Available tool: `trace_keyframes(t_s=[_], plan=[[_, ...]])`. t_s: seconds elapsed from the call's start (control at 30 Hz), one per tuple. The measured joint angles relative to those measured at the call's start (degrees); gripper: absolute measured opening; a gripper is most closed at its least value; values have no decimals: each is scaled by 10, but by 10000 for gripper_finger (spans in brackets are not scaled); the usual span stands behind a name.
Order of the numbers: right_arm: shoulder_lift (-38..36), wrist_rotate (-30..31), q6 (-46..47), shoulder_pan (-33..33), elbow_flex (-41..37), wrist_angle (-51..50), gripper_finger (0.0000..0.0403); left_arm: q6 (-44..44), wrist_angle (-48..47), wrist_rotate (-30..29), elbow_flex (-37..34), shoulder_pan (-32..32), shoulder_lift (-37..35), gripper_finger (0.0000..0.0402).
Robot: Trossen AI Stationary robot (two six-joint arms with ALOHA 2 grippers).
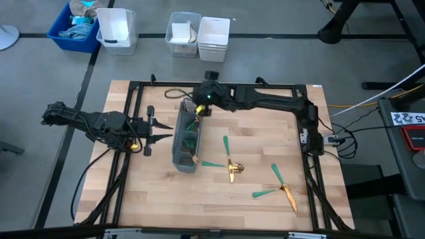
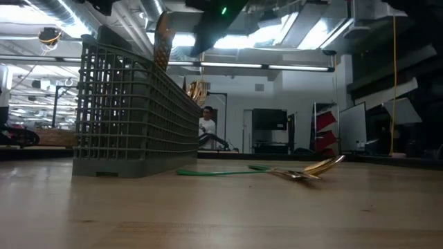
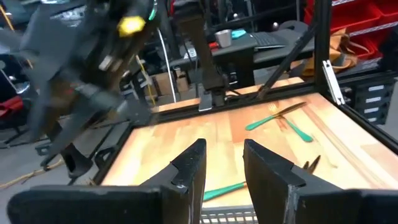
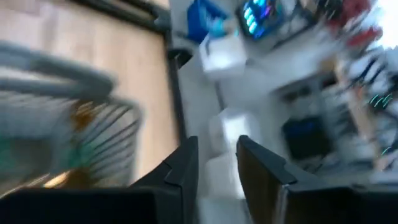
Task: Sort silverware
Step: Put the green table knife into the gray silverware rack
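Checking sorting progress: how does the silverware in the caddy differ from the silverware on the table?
The silverware in the caddy stands upright, gold heads poking above the mesh; the silverware on the table lies flat. The caddy pieces sit packed together inside the grey caddy; the table pieces are strewn in two loose clusters. Both have gold heads and teal handles.

Teal-handled, gold-headed silverware is seen lying flat on the wooden counter in 2 crossed clusters, one just beside the grey mesh caddy and another well apart toward the right, while further pieces are stood inside the caddy.
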Motion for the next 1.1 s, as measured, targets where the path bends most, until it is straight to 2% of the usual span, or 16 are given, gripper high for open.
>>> trace_keyframes(t_s=[0.07, 0.2, 0.4, 0.47, 0.53, 0.63, 0.77, 1.0, 1.1], plan=[[-10, -12, 79, 20, 28, -107, 102, -1, -1, 0, 0, 0, 6, 98], [-27, -73, 277, 57, 69, -301, 93, -15, -1, 1, 0, 0, 25, 98], [-35, -148, 525, 118, 72, -538, 88, -50, 5, 2, 0, 0, 67, 98], [-38, -156, 560, 147, 58, -538, 87, -67, 7, 2, 0, -1, 82, 98], [-44, -190, 558, 175, 42, -529, 87, -85, 12, 4, 0, -1, 98, 98], [-49, -210, 556, 219, 33, -543, 87, -104, 47, 38, 0, -3, 126, 98], [-48, -152, 557, 275, 8, -541, 87, -115, 156, 89, 0, -18, 176, 98], [-49, -46, 637, 349, -91, -528, 87, -37, 313, 93, 0, -61, 275, 98], [-49, -40, 696, 372, -142, -501, 87, -1, 349, 93, 0, -78, 313, 98]])
